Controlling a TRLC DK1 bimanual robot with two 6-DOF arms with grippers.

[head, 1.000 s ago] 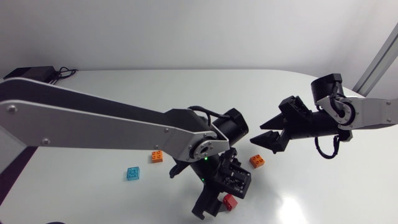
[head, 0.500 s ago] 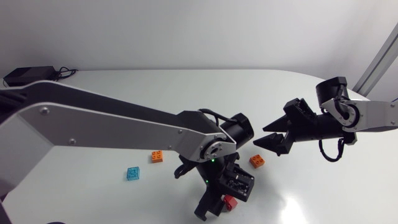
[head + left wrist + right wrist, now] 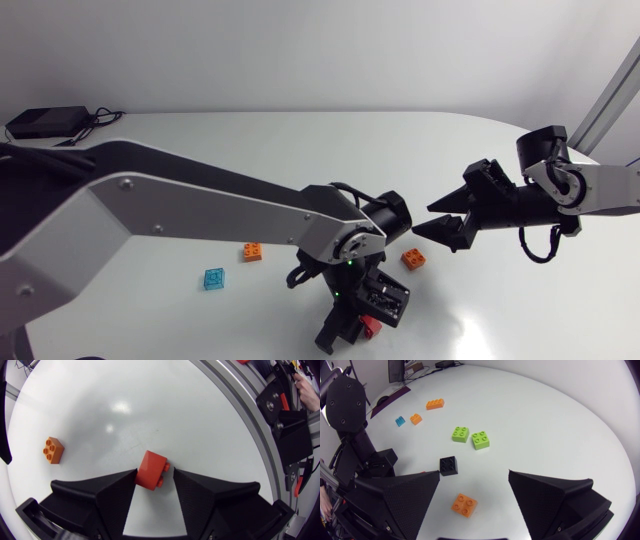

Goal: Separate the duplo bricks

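Observation:
A red duplo brick (image 3: 150, 467) lies on the white table between the fingers of my left gripper (image 3: 155, 473). One finger touches its corner and the other stands a sliver off its studs, so the gripper is open around it. From above, the left gripper (image 3: 360, 318) points down at the table's front edge, with the red brick (image 3: 371, 325) half hidden under it. My right gripper (image 3: 446, 223) hovers open and empty to the right. An orange brick (image 3: 464, 505) lies below and just ahead of its fingers and also appears as an orange brick (image 3: 413, 259) from above.
Two green bricks (image 3: 470, 437), a black brick (image 3: 448, 465), a long orange brick (image 3: 435, 404), a small orange brick (image 3: 253, 252) and a blue brick (image 3: 213, 278) are scattered about. A black power adapter (image 3: 45, 122) sits at the back left.
My left gripper's fingers have narrowed around the red brick, and the left arm has shifted slightly right. The right gripper has drawn back a little to the right.

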